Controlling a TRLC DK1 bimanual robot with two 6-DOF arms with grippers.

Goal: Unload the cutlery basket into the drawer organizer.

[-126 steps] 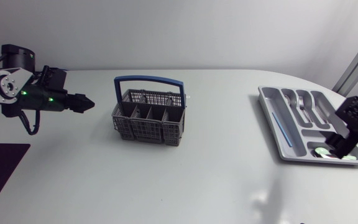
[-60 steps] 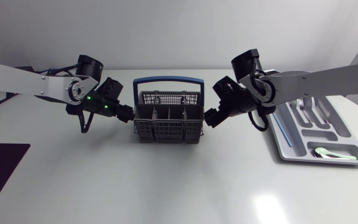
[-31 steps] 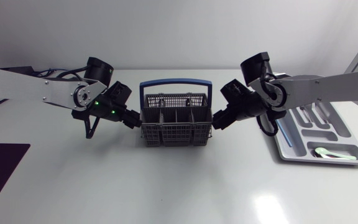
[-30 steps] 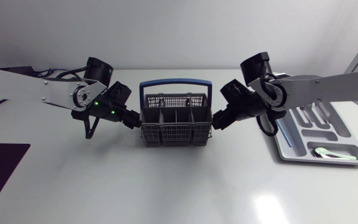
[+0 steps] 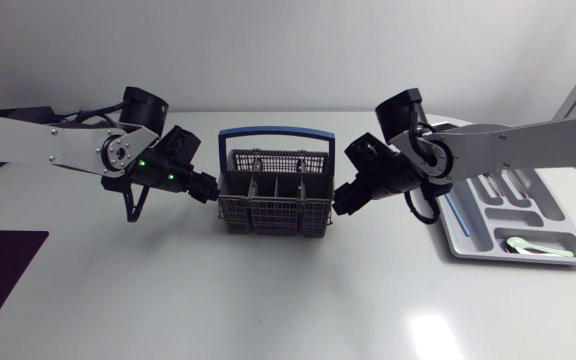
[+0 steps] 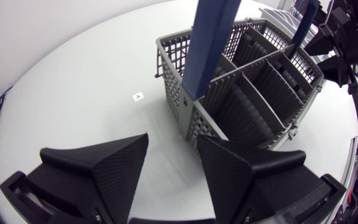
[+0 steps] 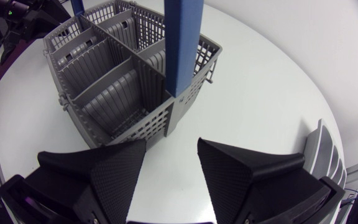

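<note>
**Two released claws flank the cutlery basket [image 5: 273, 205]**

Off to the basket's left, the left arm [image 5: 68, 148] comes in over the white table [image 5: 268, 310], with green lights [image 5: 140, 165] glowing at its wrist. The left gripper [image 5: 206, 190] sits right at the basket's left end wall. Its wedge fingers are spread apart and hold nothing. From that arm's own camera, the basket's near corner lies just ahead of the fingers. I can't tell whether anything actually touches. A small white label [image 6: 138, 96] lies on the table beside that end of the basket.

The basket stands upright on the table, with grey mesh walls and partitions inside. A blue handle [image 5: 276, 130] arches over it from end to end.

At the basket's right end, the right gripper [image 5: 340, 200] mirrors the other one. Its fingers are parted and grip nothing, and the end wall and the handle's foot lie just ahead of the gap. Contact there is equally hard to judge.

Well to the right of the basket, past the right arm [image 5: 528, 135], lies the grey drawer organizer [image 5: 446, 200]. Silver forks [image 5: 484, 172] rest in one long slot, and a pale green piece [image 5: 543, 248] lies in its crosswise end compartment.
</note>
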